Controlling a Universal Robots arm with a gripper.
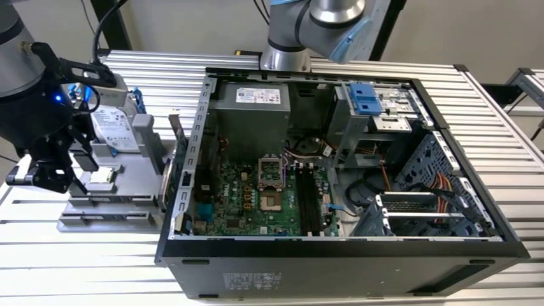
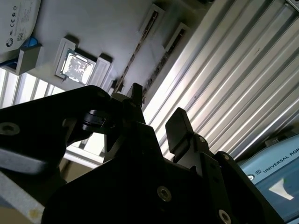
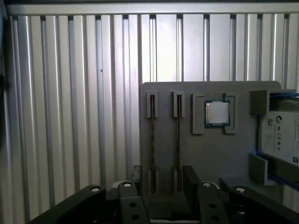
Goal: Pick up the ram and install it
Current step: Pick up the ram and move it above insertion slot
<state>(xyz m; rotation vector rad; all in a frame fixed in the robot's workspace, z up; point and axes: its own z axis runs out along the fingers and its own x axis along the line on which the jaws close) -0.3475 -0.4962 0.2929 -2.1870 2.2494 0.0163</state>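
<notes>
Two ram sticks (image 3: 153,140) (image 3: 177,140) stand on edge in parallel slots of a grey fixture plate (image 3: 201,154); in the second wrist view they show as thin strips (image 2: 134,58). My gripper (image 3: 163,179) hovers open over that plate, and nothing sits between its black fingers (image 3: 190,179). In the first wrist view both sticks fall within the gap between the fingers. The exterior view has the gripper (image 1: 61,182) at its far left, above the fixture (image 1: 127,185) and outside the computer case (image 1: 340,248).
On the same fixture lie a processor chip (image 3: 217,113) and a silver hard drive with blue rails (image 3: 280,135). Inside the open case, the motherboard's long black slots (image 1: 307,201) sit near the middle. A ribbed metal table (image 1: 76,274) carries everything.
</notes>
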